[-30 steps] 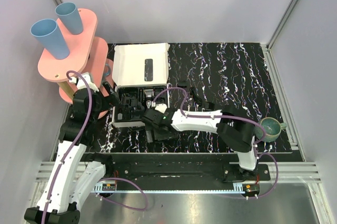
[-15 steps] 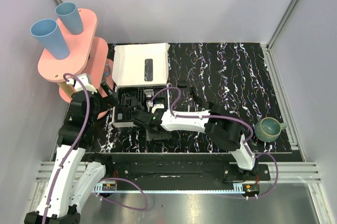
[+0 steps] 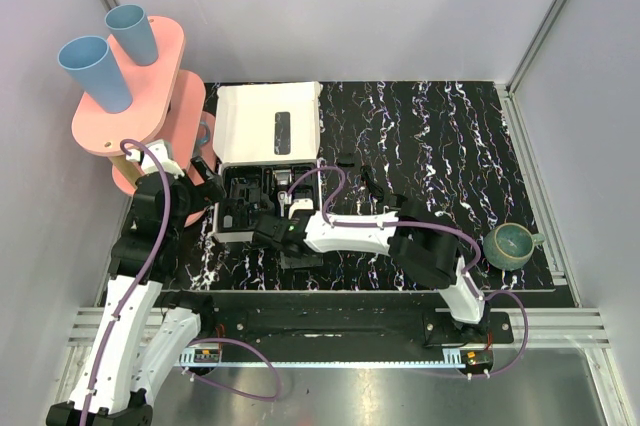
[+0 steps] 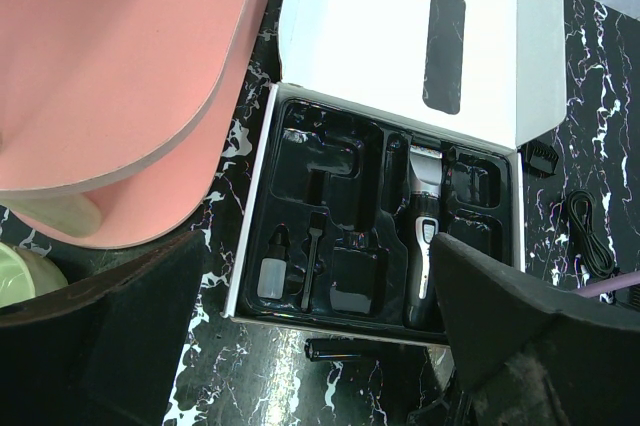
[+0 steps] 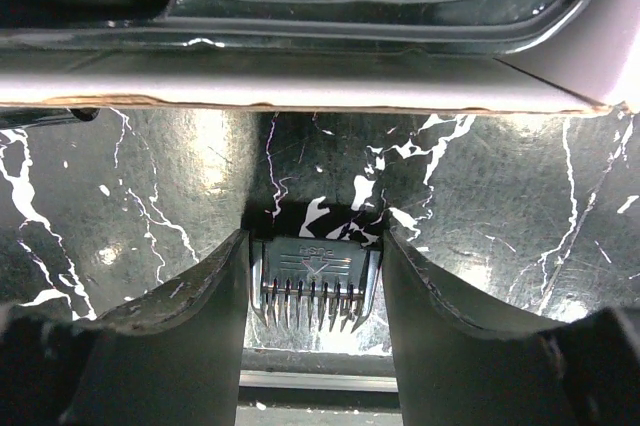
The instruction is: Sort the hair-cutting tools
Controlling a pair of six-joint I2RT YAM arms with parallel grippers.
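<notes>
One comb attachment: lies on the black marbled table, teeth toward the wrist camera, just in front of the near wall of the white box.
Right gripper: partly closed, its fingers set against both sides of the comb attachment. Cannot tell whether it is off the table.
Clipper: lies lengthwise in the black tray, right of centre, grey head toward the lid.
Second comb attachment: on the table, just beside the lid's right corner.
Left gripper: spread wide, holding nothing, above the white box's near-left side.
Bowl: dark teal, near the table's right edge, well apart from the white box.
</notes>
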